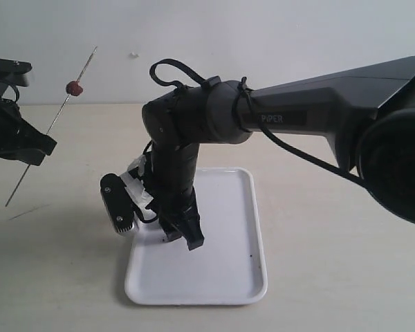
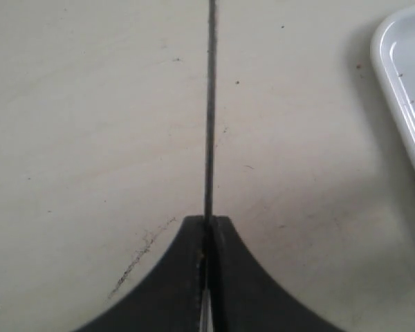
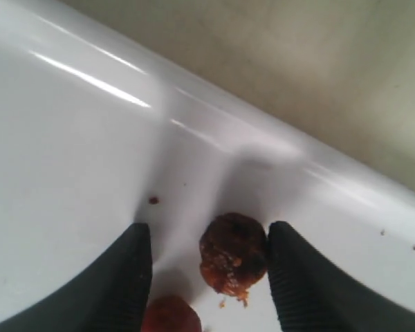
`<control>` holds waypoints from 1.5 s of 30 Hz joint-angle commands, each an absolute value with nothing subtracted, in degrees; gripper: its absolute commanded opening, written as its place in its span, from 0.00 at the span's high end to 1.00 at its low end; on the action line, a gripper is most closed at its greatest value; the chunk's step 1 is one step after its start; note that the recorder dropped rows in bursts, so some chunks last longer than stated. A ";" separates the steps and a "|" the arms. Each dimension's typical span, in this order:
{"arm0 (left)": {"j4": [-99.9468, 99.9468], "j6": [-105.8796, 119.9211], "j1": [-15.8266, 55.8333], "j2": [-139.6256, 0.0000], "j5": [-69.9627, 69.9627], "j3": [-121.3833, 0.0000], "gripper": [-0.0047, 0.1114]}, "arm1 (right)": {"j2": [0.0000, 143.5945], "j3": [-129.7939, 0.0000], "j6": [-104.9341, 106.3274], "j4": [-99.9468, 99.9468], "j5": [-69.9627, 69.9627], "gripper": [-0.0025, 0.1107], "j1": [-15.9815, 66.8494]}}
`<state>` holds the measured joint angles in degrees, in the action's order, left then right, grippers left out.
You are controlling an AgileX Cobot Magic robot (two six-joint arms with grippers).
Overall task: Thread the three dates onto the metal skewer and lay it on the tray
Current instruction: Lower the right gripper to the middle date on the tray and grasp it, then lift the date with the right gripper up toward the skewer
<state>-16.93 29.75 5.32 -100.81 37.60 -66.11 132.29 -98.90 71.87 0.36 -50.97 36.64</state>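
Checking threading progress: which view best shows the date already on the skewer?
Exterior view: it alone shows the date, threaded high on the skewer. The left wrist view shows only bare skewer; the right wrist view shows two other dates on the tray, not this one.

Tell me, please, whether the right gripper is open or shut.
Open: the right gripper straddles a date lying on the tray, fingers apart with a gap beside it.

A plain pale wall (image 1: 277, 41) rises behind a matte beige table (image 1: 332, 277). The light is soft and even, casting only faint shadows. The tabletop carries a thin dark scuff (image 2: 142, 257) and scattered specks.
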 commanded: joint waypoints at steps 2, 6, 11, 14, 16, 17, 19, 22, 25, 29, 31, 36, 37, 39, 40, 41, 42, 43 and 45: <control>-17.29 29.74 5.16 -100.23 37.49 -66.60 0.96 | 133.61 -99.23 71.34 0.00 -49.01 0.58 36.65; -17.29 29.74 5.16 -100.23 37.26 -66.60 0.96 | 133.71 -99.23 71.34 0.00 -47.90 0.67 36.65; -17.29 29.74 5.16 -100.23 37.26 -66.60 0.96 | 133.71 -99.23 70.81 0.00 -47.63 0.69 36.65; -17.29 29.74 5.16 -100.23 37.26 -66.60 0.96 | 133.71 -99.23 68.83 -0.33 -47.03 0.69 36.65; -17.29 29.74 5.16 -100.23 37.26 -66.60 0.96 | 133.71 -99.23 68.23 -0.59 -46.58 0.69 36.65; -17.29 29.74 5.16 -100.23 37.26 -66.60 0.96 | 133.60 -99.23 67.22 -0.59 -46.43 0.69 36.65; -17.29 29.74 5.16 -100.23 37.26 -66.60 0.96 | 133.35 -99.23 65.95 -0.59 -46.19 0.69 36.65; -17.29 29.74 5.16 -100.23 37.19 -66.60 0.96 | 133.02 -99.23 63.92 -0.73 -46.19 0.70 36.65; -17.29 29.74 5.16 -100.23 37.19 -66.60 0.96 | 132.69 -99.23 62.39 -0.99 -46.19 0.72 36.65; -17.29 29.74 5.16 -100.23 37.19 -66.60 0.96 | 132.66 -99.23 60.10 -1.63 -46.31 0.72 36.65; -17.29 29.74 5.16 -100.23 37.19 -66.60 0.96 | 132.66 -99.23 58.48 -2.62 -46.53 0.72 36.65; -17.29 29.74 5.16 -100.23 37.19 -66.60 0.96 | 132.16 -99.23 50.52 -8.01 -46.93 0.72 36.65; -17.42 29.74 5.16 -100.23 37.24 -66.60 0.96 | 131.75 -99.23 48.38 -8.80 -47.24 0.72 36.65; -17.52 29.74 5.16 -100.23 37.24 -66.60 0.96 | 130.64 -99.23 44.34 -9.86 -48.25 0.72 36.65; -17.76 29.74 5.16 -100.23 37.24 -66.60 0.96 | 130.09 -99.23 43.06 -9.98 -48.97 0.72 36.65; -17.79 29.74 5.16 -100.23 37.24 -66.60 0.96 | 129.38 -99.23 42.46 -9.98 -49.49 0.72 36.65; -18.08 29.95 5.16 -100.23 37.24 -66.60 0.96 | 128.62 -99.23 41.76 -9.98 -49.76 0.72 36.65; -18.47 30.17 5.27 -100.23 37.24 -66.60 0.96 | 127.82 -99.23 40.97 -9.98 -49.76 0.72 36.65; -20.32 32.11 5.27 -100.23 37.24 -66.60 0.96 | 126.23 -99.23 39.50 -9.98 -49.76 0.72 36.65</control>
<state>-17.72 30.24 5.32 -100.81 37.60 -66.11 129.09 -99.26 42.23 -9.63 -49.33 36.75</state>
